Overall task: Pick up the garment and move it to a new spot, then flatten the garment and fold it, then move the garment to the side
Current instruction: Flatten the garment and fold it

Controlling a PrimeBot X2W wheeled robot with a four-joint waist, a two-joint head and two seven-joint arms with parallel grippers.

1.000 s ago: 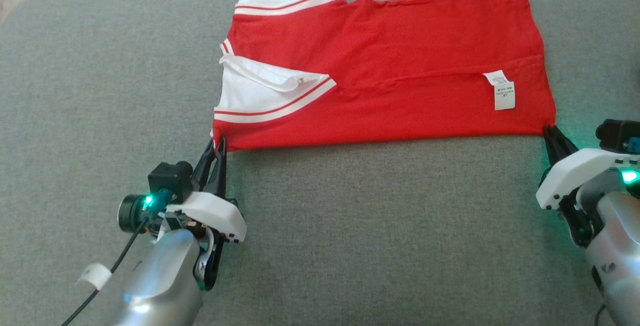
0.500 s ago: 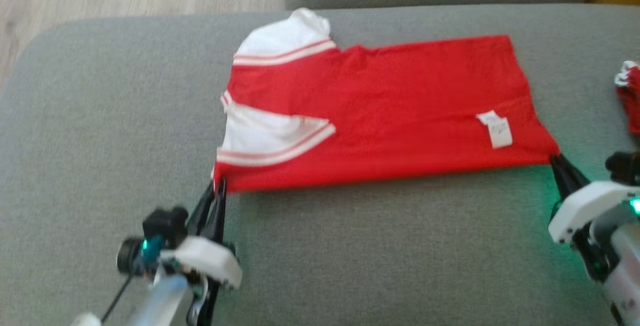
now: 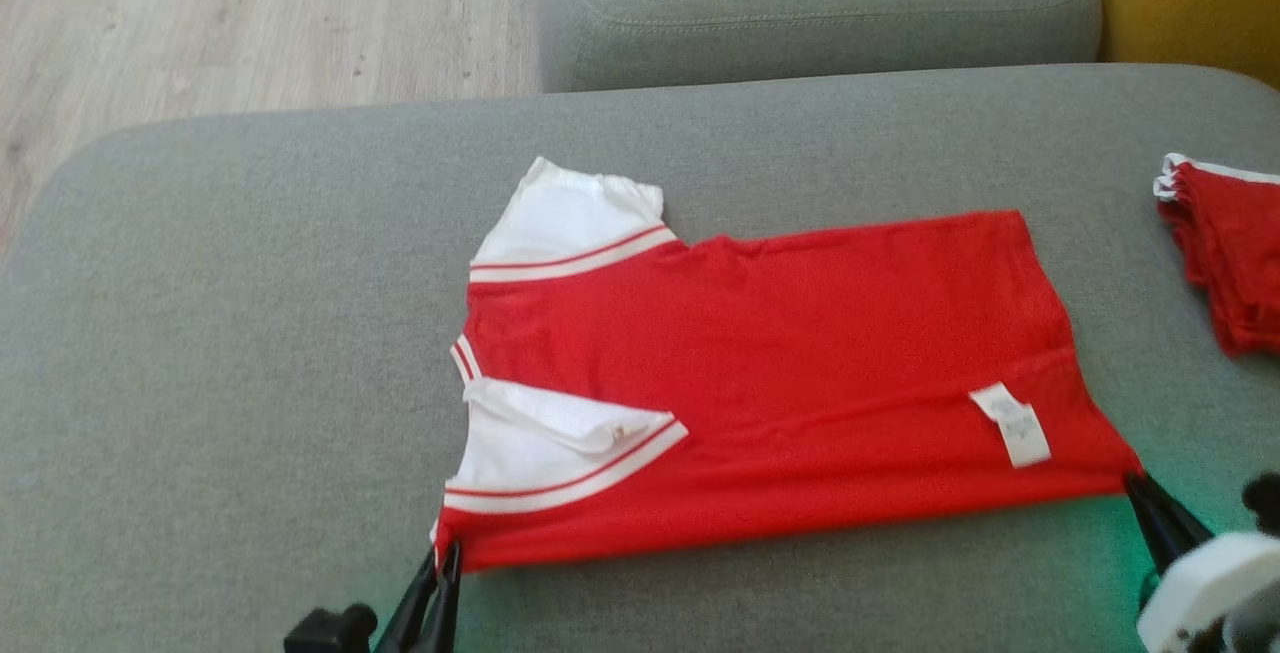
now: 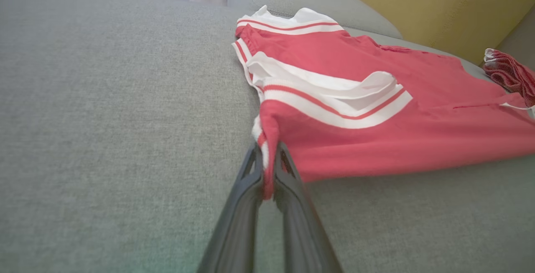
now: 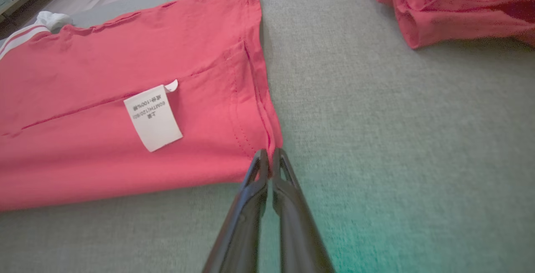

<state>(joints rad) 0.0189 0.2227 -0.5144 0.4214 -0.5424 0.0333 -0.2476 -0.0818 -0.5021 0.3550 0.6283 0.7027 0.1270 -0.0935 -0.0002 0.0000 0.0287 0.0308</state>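
grey cushion [image 3: 250,333]: left claw [image 4: 268,158], right claw [image 5: 268,154] pinch shirt [image 3: 800,353].

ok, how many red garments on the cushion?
2: a flat red shirt with white striped sleeves at centre, and a bunched red garment at the right edge, cut off; more may lie beyond.

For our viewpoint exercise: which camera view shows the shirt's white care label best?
The right wrist view: the care label lies close and large, print visible. The head view shows it small, print unreadable. In the left wrist view it cannot be made out.
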